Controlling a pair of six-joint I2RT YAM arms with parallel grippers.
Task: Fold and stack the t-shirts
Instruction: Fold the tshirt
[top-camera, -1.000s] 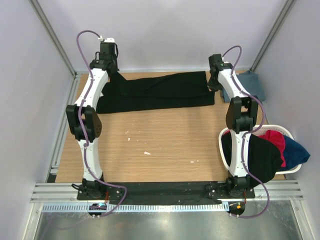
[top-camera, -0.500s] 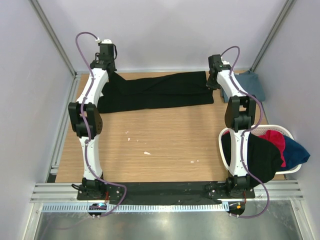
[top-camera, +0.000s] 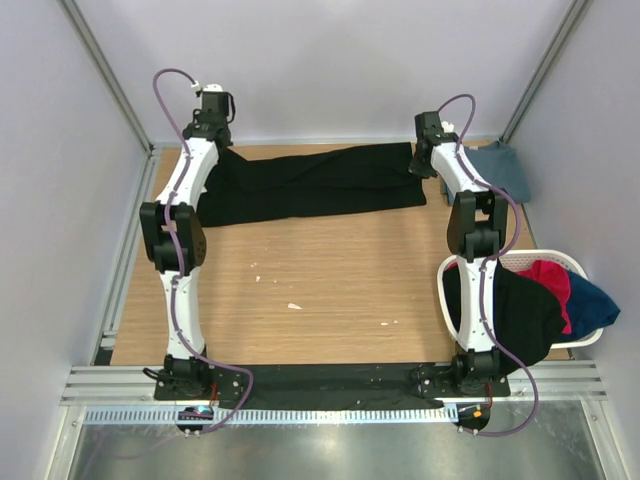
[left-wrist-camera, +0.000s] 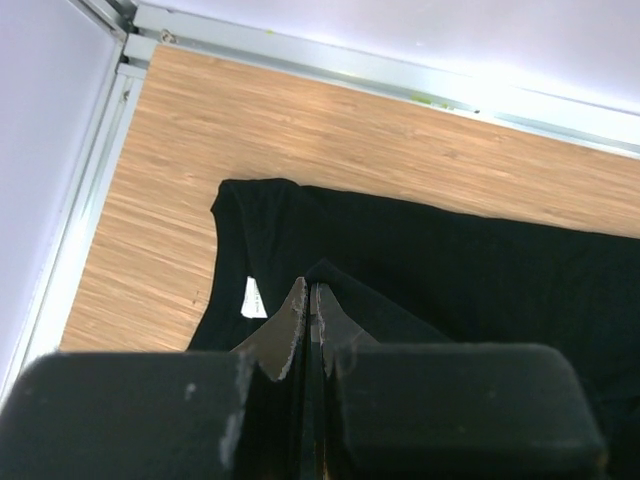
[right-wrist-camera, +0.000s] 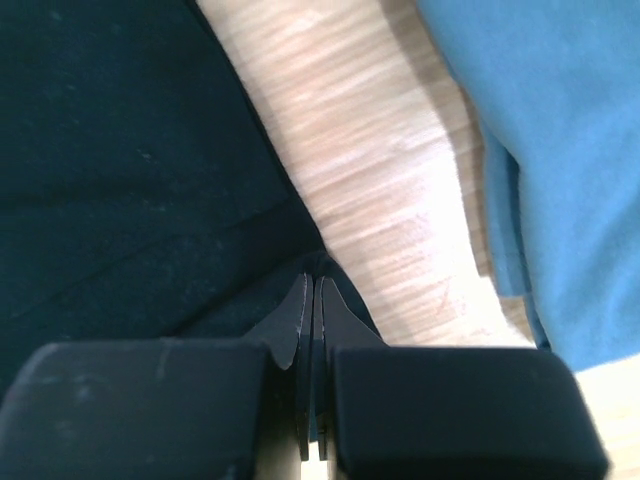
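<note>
A large black t-shirt (top-camera: 310, 185) lies as a long folded strip across the far side of the table. My left gripper (top-camera: 217, 138) is at its far left corner, shut on a raised fold of the black cloth (left-wrist-camera: 400, 260) near a white neck label (left-wrist-camera: 253, 298). At the shirt's far right end my right gripper (top-camera: 427, 160) is shut on the black shirt's edge (right-wrist-camera: 130, 170). A folded slate-blue t-shirt (top-camera: 502, 168) lies just right of it, also visible in the right wrist view as the blue t-shirt (right-wrist-camera: 550, 140).
A white basket (top-camera: 575, 262) at the near right holds a black shirt (top-camera: 515, 315), a magenta-red one (top-camera: 548, 280) and a blue one (top-camera: 592, 305). Metal frame rails (left-wrist-camera: 330, 70) border the table's far edge. White walls close in on both sides.
Both arms have come down slightly, still gripping the black shirt's two far corners. The shirt's far edge stayed about where it was.
</note>
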